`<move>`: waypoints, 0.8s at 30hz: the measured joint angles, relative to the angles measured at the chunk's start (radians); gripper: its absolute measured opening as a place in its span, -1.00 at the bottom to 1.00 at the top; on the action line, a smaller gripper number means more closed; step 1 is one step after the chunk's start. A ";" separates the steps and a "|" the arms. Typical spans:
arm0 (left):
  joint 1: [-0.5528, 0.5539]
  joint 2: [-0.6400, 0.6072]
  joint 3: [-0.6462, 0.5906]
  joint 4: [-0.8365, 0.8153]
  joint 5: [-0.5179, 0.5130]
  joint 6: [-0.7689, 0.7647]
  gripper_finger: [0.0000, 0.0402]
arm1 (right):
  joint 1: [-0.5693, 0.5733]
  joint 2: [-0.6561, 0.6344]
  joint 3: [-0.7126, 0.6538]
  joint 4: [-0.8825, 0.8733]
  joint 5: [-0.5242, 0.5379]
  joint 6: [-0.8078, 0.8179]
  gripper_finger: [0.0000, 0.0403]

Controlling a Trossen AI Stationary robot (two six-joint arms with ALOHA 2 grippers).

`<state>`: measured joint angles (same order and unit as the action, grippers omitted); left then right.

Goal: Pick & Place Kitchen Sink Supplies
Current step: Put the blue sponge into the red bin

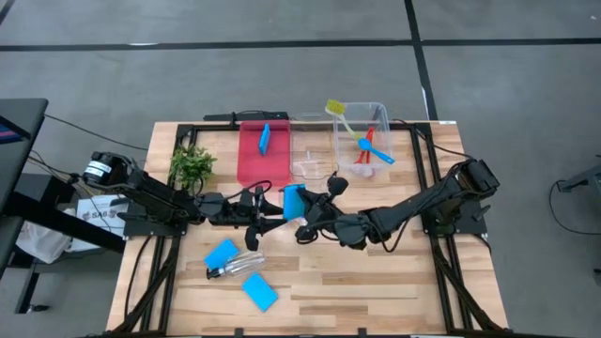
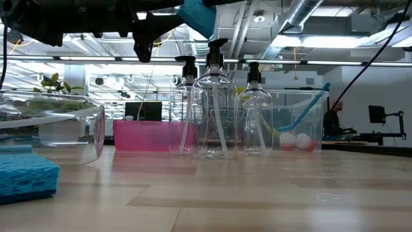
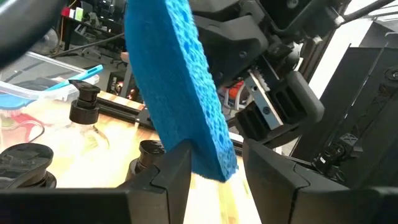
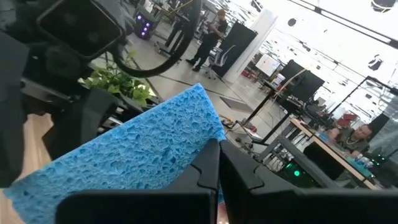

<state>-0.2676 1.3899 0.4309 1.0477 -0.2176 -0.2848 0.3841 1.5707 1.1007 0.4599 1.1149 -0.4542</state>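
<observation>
Both of my pincers meet mid-table over one blue sponge (image 1: 294, 200): from above, my left gripper (image 1: 274, 208) and right gripper (image 1: 308, 223) flank it, near the red tray (image 1: 252, 167). From table height the sponge hangs up high, above three standing pump bottles (image 2: 213, 103). My left wrist view shows my fingers (image 3: 176, 176) straddling the sponge's edge, spread, apparently not yet pressing. My right wrist view shows my fingers (image 4: 205, 171) pressed together, pinching a corner. I judge this a handover; next, one side must clamp before the other lets go.
</observation>
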 joint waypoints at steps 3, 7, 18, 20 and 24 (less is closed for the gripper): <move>0.000 0.000 0.000 0.000 -0.012 0.000 -0.28 | -0.001 0.000 0.000 0.000 0.000 0.000 -1.00; 0.000 0.000 0.000 -0.002 -0.047 0.000 -0.28 | 0.001 0.000 0.000 0.000 0.000 0.000 -1.00; 0.000 0.001 0.000 -0.029 -0.070 0.085 -0.37 | 0.009 0.000 0.000 -0.002 -0.021 0.002 -1.00; 0.000 0.001 -0.001 -0.031 -0.070 0.093 -0.47 | 0.016 0.000 0.000 -0.002 -0.023 0.000 -1.00; 0.000 0.001 -0.002 -0.035 -0.069 0.097 -0.71 | 0.028 0.000 0.001 0.013 -0.041 -0.035 -1.00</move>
<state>-0.2676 1.3907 0.4290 1.0122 -0.2867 -0.1875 0.4121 1.5707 1.1014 0.4730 1.0740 -0.4888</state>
